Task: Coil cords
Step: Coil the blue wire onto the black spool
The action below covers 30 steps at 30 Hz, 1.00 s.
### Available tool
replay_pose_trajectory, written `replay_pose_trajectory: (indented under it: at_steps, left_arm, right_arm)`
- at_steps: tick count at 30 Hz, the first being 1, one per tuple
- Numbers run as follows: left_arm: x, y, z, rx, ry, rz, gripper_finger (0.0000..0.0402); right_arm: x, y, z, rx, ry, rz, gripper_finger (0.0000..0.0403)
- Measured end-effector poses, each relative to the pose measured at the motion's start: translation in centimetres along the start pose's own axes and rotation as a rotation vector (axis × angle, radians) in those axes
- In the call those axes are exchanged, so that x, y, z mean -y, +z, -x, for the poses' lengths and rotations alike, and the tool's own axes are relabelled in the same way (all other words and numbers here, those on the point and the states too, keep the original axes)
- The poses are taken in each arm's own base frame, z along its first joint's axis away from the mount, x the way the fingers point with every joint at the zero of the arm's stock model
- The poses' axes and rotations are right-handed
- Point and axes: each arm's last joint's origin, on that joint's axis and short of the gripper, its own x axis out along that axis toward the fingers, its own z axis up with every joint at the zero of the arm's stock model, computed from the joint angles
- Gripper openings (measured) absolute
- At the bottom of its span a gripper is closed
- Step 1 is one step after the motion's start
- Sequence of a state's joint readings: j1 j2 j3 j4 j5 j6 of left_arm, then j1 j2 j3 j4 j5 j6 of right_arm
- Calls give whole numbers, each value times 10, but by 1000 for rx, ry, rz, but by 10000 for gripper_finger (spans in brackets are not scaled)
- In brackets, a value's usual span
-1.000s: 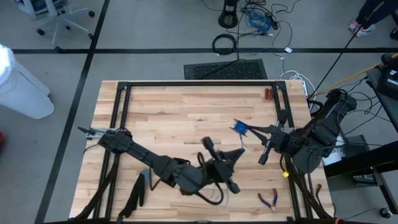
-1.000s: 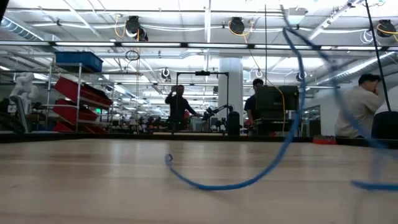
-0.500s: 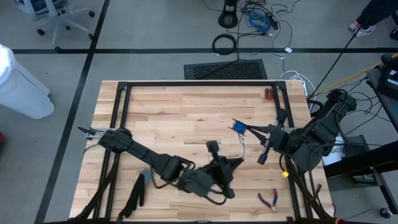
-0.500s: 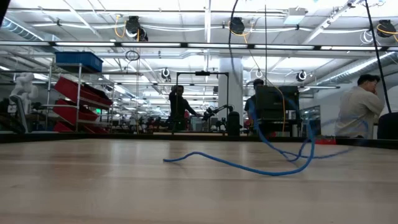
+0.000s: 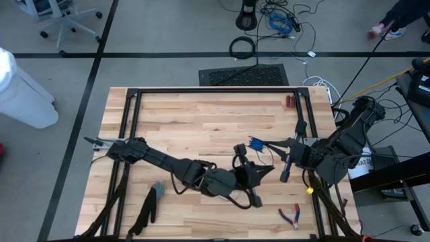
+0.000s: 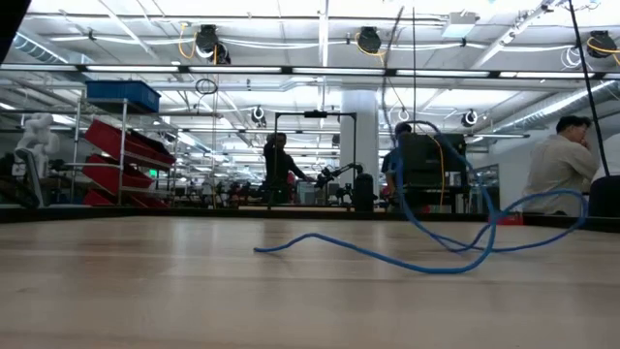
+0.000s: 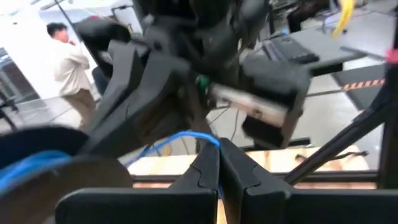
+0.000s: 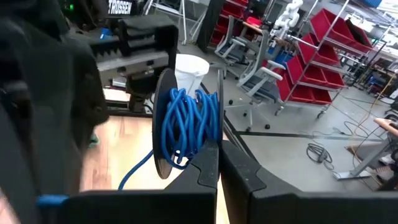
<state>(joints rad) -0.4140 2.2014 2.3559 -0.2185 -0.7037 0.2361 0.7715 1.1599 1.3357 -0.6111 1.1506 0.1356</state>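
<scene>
i see the left arm stretched high above the pale wooden-slat table (image 5: 201, 114), reaching from the left edge toward the middle right, its left end effector (image 5: 254, 176) near the table's centre-front with the fingers clenched together. in the left wrist view those two dark fingers (image 7: 208, 171) meet, and the thin blue cord (image 7: 180, 138) arcs just behind their tips; i cannot tell whether they pinch it.

the right arm is folded at the right edge of the table, its forearm pointing inward, and the right end effector (image 5: 270, 143) sits just right of the left one. its fingers (image 8: 208, 165) are pressed shut at the rim of a small round dark spool (image 8: 163, 124) with blue cord wound around it; the spool stands on edge right at the fingertips, and a loose strand drops from it toward the table. from above, the blue wound part shows as a small blue patch beside the right end effector.

in the low view the loose cord lies on the table in a long wavy line, then lifts into a loop on the right.

red-handled pliers (image 5: 291, 216) lie near the front right corner, well apart from both end effectors.
</scene>
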Motion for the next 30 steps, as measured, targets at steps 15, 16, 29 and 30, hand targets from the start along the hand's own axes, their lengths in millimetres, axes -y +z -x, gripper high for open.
replay_pose_trajectory:
  at_steps: [15, 16, 29, 30]
  left_arm:
    - [-34, 43, 56, -45, 134, -25, 1]
    - [-36, 43, 60, -71, 165, -47, 1]
    - [-14, 24, 100, -269, 145, -284, 2]
    - [-11, 22, 102, -279, 137, -294, 4]
  right_arm:
    - [-2, -2, -1, -24, 81, 16, 0]
    - [-3, -2, -1, -26, 98, 18, 0]
    - [-9, 2, 1, -8, 262, 19, 0]
    - [-9, 2, 2, -5, 270, 16, 0]
